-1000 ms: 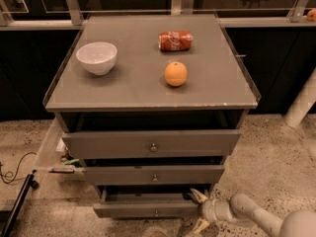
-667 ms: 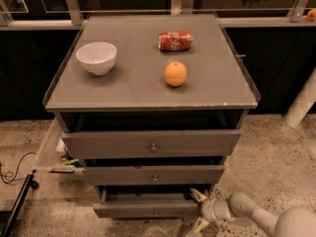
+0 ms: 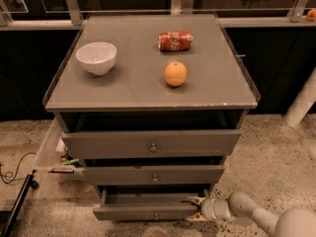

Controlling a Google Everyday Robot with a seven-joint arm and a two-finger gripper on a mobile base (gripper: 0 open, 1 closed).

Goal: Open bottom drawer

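The bottom drawer [image 3: 148, 211] is the narrowest grey front at the foot of the cabinet, with a small round knob [image 3: 156, 216]. It stands pulled out a little, its inside showing. My gripper [image 3: 195, 209] is at the drawer's right front corner, its pale fingers [image 3: 193, 200] against the top right edge of the drawer front. The arm [image 3: 256, 215] comes in from the lower right.
The mid-sized drawer [image 3: 154, 174] and the widest top drawer [image 3: 151, 143] sit above. On the cabinet top are a white bowl [image 3: 96, 57], an orange [image 3: 175, 73] and a red can [image 3: 175, 40] on its side. A cable [image 3: 12, 172] and small items lie on the floor at left.
The gripper and arm have shifted very little at the drawer's right corner. The bottom drawer stays slightly open.
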